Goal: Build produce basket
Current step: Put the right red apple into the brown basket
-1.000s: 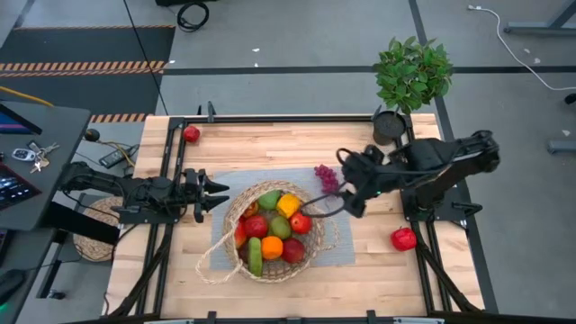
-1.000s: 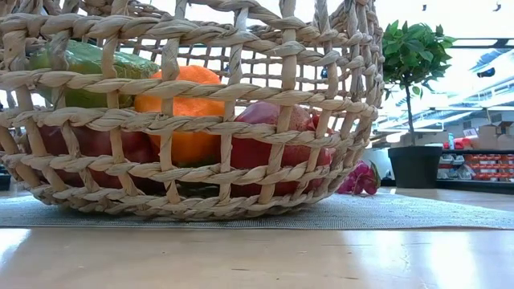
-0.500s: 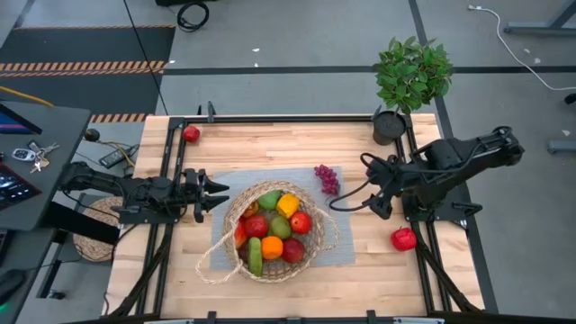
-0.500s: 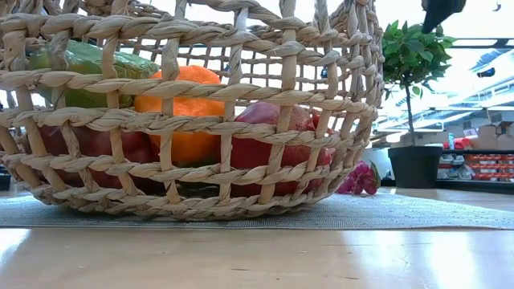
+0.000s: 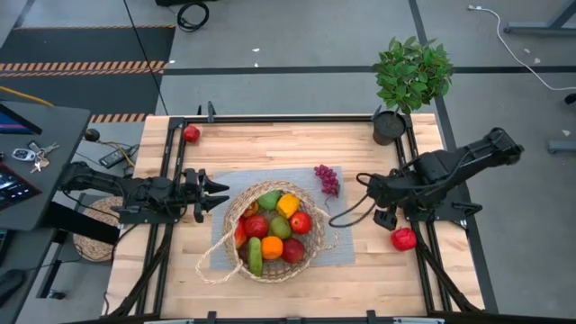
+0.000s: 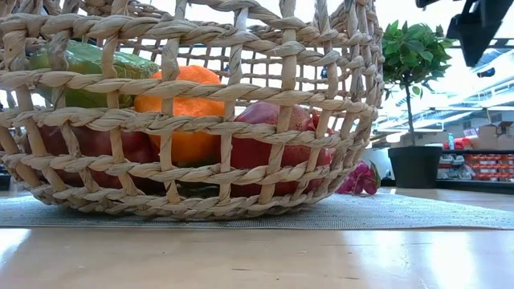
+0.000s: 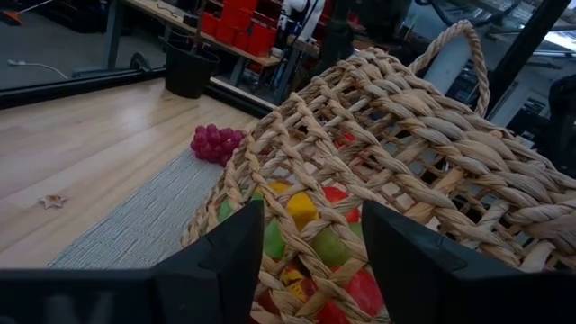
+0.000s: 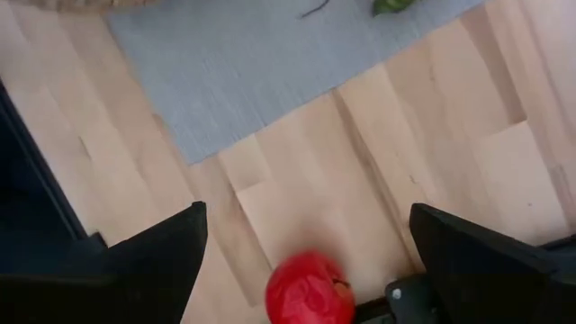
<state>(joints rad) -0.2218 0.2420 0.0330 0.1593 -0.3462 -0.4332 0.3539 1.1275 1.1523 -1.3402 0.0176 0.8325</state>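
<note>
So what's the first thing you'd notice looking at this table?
The big woven basket in the middle of the table, on a grey mat, piled with colourful fruit. Next, the right gripper, fingers wide apart above a red apple by the table's right edge, and purple grapes lying just outside the basket.

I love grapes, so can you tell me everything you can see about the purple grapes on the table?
The purple grapes are one small bunch of round reddish-purple berries, shiny like plastic toy fruit. They lie loose on the grey mat, at its far right corner, beside the basket but outside it, with a gap between. Neither gripper touches them. The left wrist view shows them resting right at the mat's edge, near the bare wood.
</note>
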